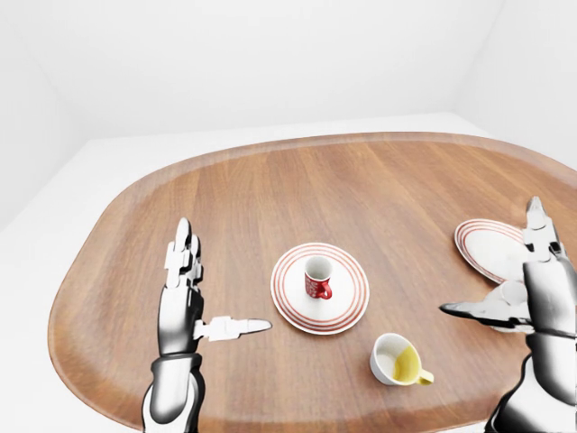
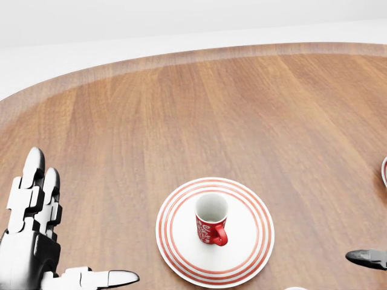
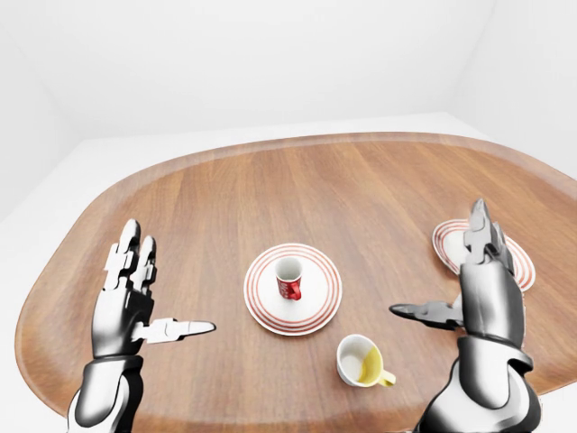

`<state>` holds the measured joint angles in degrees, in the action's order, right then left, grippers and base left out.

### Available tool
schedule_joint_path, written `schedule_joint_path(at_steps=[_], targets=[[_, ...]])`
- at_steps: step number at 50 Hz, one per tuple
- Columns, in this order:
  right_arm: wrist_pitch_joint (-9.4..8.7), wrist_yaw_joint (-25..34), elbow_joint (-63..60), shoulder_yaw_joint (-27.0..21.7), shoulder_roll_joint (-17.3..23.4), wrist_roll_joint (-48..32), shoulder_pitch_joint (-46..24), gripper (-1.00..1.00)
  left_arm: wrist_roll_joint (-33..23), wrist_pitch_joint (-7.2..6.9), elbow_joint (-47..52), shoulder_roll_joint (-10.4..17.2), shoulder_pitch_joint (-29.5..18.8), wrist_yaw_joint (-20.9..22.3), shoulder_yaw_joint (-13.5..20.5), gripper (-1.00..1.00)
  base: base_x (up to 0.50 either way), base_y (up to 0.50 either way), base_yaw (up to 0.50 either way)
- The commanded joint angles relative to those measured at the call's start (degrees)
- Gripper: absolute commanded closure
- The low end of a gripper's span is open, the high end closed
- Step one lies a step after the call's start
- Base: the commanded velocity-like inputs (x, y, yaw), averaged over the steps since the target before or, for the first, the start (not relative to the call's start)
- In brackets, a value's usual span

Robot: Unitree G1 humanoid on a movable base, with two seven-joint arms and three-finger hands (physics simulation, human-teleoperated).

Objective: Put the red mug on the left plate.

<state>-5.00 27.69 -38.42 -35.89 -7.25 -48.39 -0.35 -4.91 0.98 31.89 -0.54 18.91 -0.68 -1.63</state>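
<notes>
The red mug (image 1: 317,277) stands upright on the left plate (image 1: 293,307), a white plate with red rings at the middle of the wooden table (image 1: 361,189); its handle points to the lower right. It shows closest in the head view (image 2: 212,220). My left hand (image 1: 200,293) is open, fingers spread, left of the plate and apart from it. My right hand (image 3: 455,271) is open, raised right of the plate, holding nothing.
A white mug with yellow inside (image 1: 398,360) stands below and right of the left plate. A second red-ringed plate (image 1: 491,248) lies at the right, partly behind my right hand. White floor and walls surround the table.
</notes>
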Motion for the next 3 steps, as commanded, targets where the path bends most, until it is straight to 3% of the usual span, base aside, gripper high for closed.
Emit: schedule_joint_path(at_steps=[1,3], targets=[[0.00,0.1,-21.6,-28.0,-9.5,19.6,10.3,-1.00,-0.4,-1.18,-1.4,0.6,-1.8,-1.0,-0.8,-1.00,0.00,0.00,0.00],[0.00,0.3,-21.6,-27.8,-9.9,18.8,9.8,-1.00,-0.4,-1.03,-1.6,0.6,-1.8,-0.9,-0.8,-1.00,0.00,0.00,0.00]])
